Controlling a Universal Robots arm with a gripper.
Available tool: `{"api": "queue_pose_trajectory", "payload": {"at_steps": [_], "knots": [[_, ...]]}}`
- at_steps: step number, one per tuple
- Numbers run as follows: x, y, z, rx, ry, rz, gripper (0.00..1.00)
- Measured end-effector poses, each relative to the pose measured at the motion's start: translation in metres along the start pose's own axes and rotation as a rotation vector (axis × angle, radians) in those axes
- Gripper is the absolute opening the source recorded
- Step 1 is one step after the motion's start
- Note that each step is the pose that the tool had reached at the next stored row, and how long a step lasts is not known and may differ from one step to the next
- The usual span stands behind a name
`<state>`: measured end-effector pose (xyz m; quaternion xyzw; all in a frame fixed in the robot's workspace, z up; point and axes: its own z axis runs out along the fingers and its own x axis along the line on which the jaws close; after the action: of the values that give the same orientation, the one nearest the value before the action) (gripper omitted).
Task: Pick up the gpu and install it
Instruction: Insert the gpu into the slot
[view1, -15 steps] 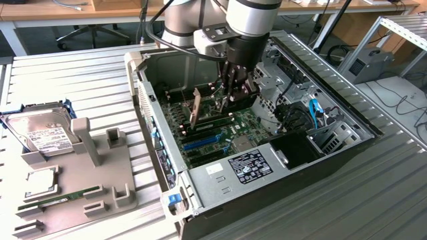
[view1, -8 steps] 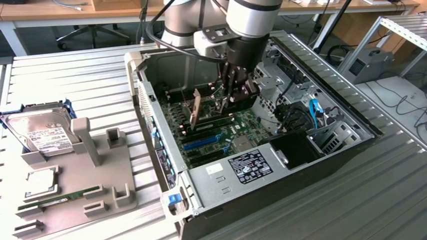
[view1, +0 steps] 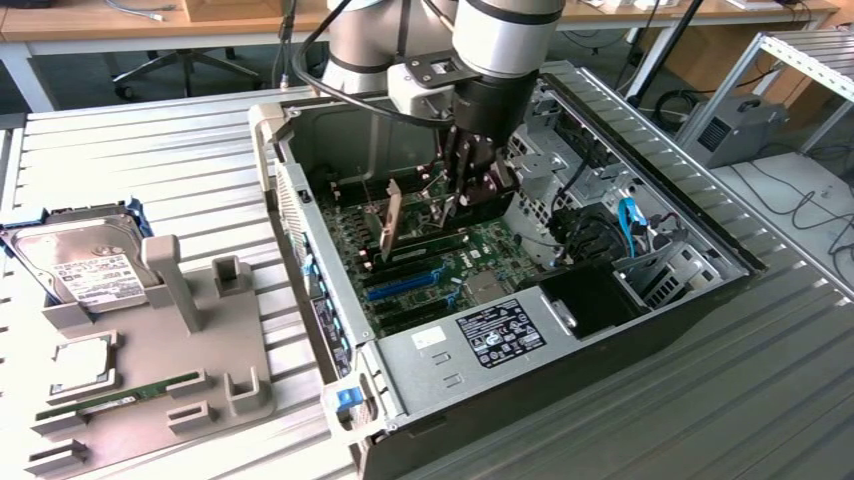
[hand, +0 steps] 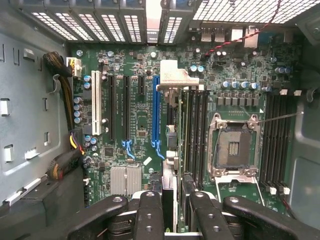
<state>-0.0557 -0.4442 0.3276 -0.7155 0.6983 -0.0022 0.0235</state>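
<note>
The gpu (hand: 171, 130) is a thin dark card seen edge-on, with its silvery bracket (hand: 173, 78) toward the case's slotted rear wall. My gripper (hand: 172, 202) is opening around the card's near end, one black finger (hand: 149, 215) on each side. The card hangs upright over the green motherboard (hand: 142, 125), just beside the long blue slot (hand: 156, 115); whether it touches the board I cannot tell. In the exterior view the gripper (view1: 463, 205) reaches down into the open computer case (view1: 441, 350), and the gpu (view1: 391, 225) stands on edge to the exterior view's left of it.
The bare CPU socket (hand: 232, 147) and memory slots (hand: 275, 140) lie beside the card. Cables (hand: 62, 85) run along the case wall. Outside the case, a grey fixture (view1: 234, 370) carries a silver hard drive (view1: 83, 265), a processor (view1: 83, 362) and a green memory stick (view1: 120, 396).
</note>
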Motion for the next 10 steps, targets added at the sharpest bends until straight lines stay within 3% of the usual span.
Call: {"api": "queue_pose_trajectory", "payload": {"at_steps": [10], "knots": [[0.001, 0.0003, 0.0025, 0.0, 0.0, 0.0, 0.26]]}}
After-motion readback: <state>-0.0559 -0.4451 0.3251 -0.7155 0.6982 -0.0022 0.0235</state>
